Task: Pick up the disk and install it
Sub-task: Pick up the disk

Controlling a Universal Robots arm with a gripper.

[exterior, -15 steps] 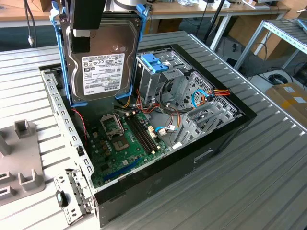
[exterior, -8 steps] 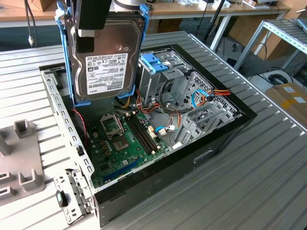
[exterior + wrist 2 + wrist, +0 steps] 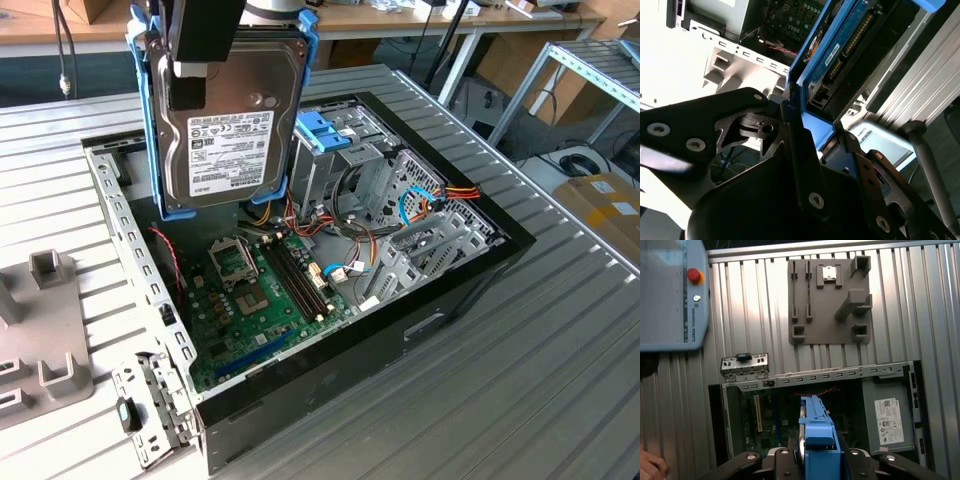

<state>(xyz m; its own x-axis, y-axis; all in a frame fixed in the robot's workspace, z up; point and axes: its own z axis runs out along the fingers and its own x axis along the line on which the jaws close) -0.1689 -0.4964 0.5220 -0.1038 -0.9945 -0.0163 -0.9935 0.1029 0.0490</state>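
Watching the exterior view, I see the tool (image 3: pixel 200 62) clamped on the top end of the disk (image 3: pixel 228 140), which hangs upright below it, long axis vertical, over the open computer case (image 3: pixel 455 285), just beside the drive cage (image 3: pixel 345 170). In the second wrist view, its fingers (image 3: pixel 796 145) pinch the disk's faces beside the blue frame (image 3: pixel 810 55). In the first wrist view, the disk (image 3: pixel 817 432) shows edge-on above the motherboard (image 3: pixel 771 425), ribbed table (image 3: pixel 755 315) around.

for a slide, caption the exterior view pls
Gripper holding the disk upright above the open computer case, motherboard exposed below.
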